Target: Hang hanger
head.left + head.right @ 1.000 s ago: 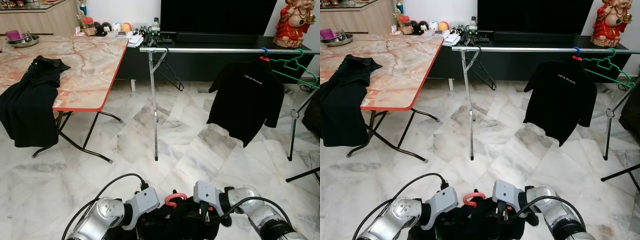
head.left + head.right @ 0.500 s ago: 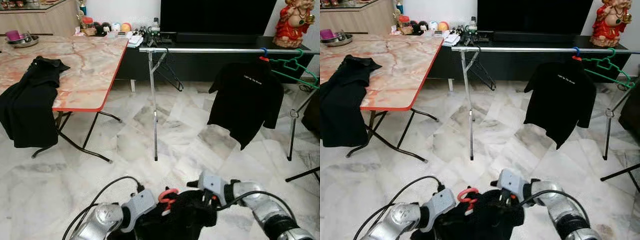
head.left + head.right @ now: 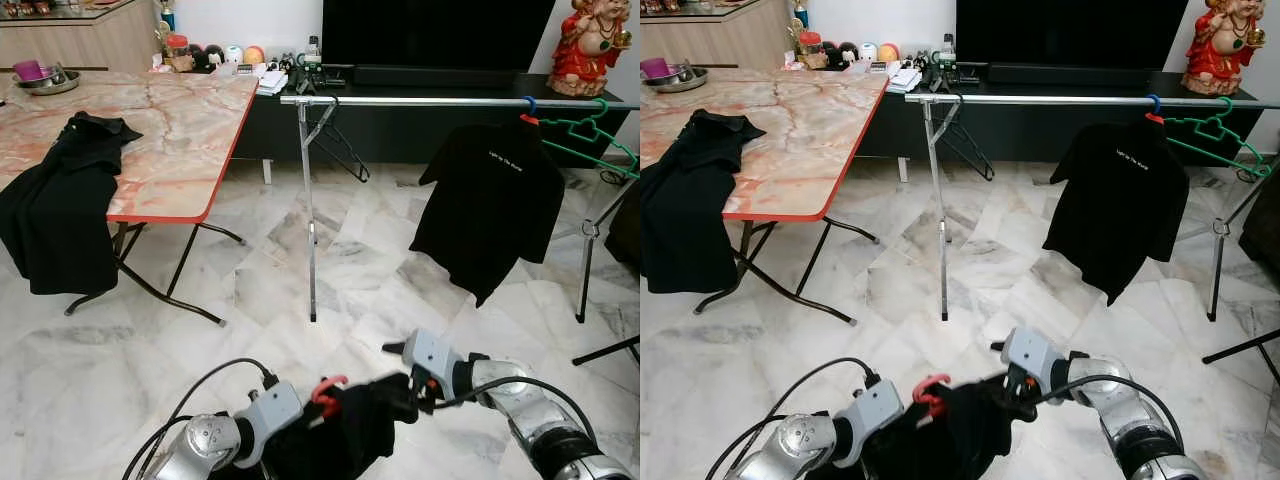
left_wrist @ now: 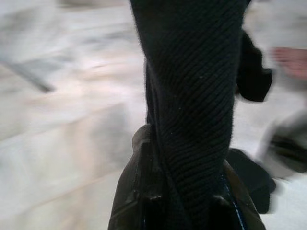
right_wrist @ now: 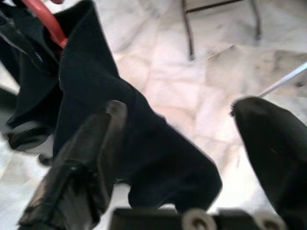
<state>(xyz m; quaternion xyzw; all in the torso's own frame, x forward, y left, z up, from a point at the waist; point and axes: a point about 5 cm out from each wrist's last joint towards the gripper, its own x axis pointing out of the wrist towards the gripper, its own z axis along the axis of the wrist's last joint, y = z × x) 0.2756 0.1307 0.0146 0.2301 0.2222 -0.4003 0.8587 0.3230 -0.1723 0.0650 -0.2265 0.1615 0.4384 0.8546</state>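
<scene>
A black garment [image 3: 345, 435] on a red hanger [image 3: 328, 388] hangs low in front of me, between my two arms. My left gripper [image 4: 187, 191] is shut on a fold of the garment's black fabric. My right gripper [image 5: 177, 106] is open at the garment's right edge, the cloth draped against one of its fingers [image 5: 91, 143]. The silver clothes rail [image 3: 450, 101] stands across the room ahead. A black T-shirt [image 3: 495, 210] hangs from its right part.
An empty black hanger [image 3: 335, 140] hangs at the rail's left end and green hangers [image 3: 590, 135] at its right end. A marble-topped folding table [image 3: 170, 130] on the left carries another black garment [image 3: 60, 200]. Marble floor lies between me and the rail.
My right gripper has let go of the garment and shifted right and slightly up. The garment and red hanger have shifted to the left with my left gripper.
</scene>
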